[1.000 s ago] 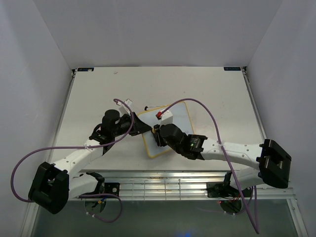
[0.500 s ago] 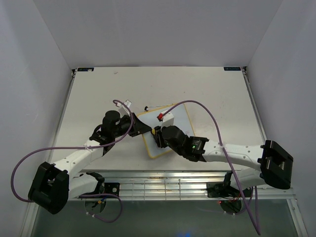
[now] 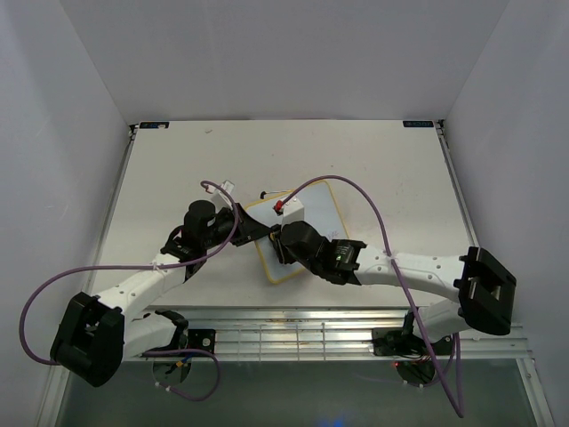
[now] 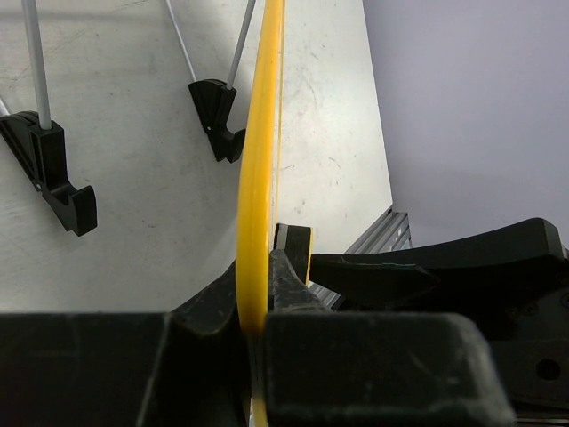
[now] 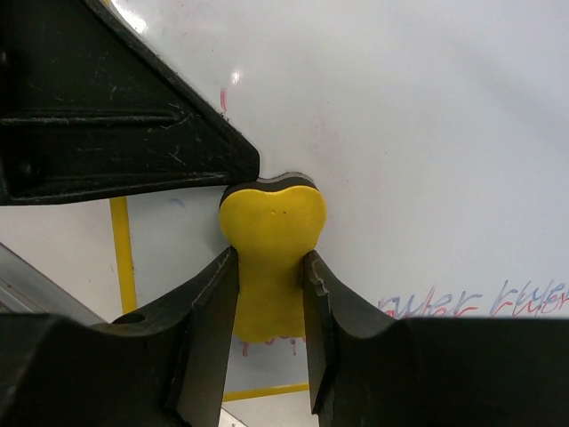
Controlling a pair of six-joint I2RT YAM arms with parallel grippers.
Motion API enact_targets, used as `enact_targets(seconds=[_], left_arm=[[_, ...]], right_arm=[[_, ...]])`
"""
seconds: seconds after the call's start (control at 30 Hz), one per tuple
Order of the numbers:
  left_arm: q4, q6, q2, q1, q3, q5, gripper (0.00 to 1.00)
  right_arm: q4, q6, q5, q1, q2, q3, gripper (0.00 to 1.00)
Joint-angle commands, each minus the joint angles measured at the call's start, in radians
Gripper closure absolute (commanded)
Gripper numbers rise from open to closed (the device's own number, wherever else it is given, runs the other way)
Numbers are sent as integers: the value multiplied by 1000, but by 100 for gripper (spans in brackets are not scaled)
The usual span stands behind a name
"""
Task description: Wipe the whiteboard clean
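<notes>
My left end effector is clamped on the yellow edge of the whiteboard, while my right end effector squeezes a yellow sponge against its face.

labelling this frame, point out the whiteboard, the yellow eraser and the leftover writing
whiteboard [image 3: 324, 213]: top external view, bare white surface near its far right corner
yellow sponge eraser [image 5: 271, 222]: right wrist view, its squeezed front end
leftover writing [image 5: 444, 302]: right wrist view, pinkish letters
</notes>
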Motion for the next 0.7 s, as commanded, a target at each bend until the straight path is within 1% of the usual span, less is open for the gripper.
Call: enact_targets(seconds=[0.0, 0.3, 0.5, 0.67], left_arm=[[190, -102, -57, -76, 36, 187, 100], [193, -90, -57, -79, 33, 181, 100], [199, -90, -48, -79, 36, 189, 100], [202, -93, -54, -81, 35, 189, 100]], right_arm=[[112, 70, -307, 76, 92, 40, 92], [149, 89, -393, 93, 107, 43, 92], [152, 96, -384, 115, 126, 43, 92], [143, 96, -309, 106, 130, 40, 92]])
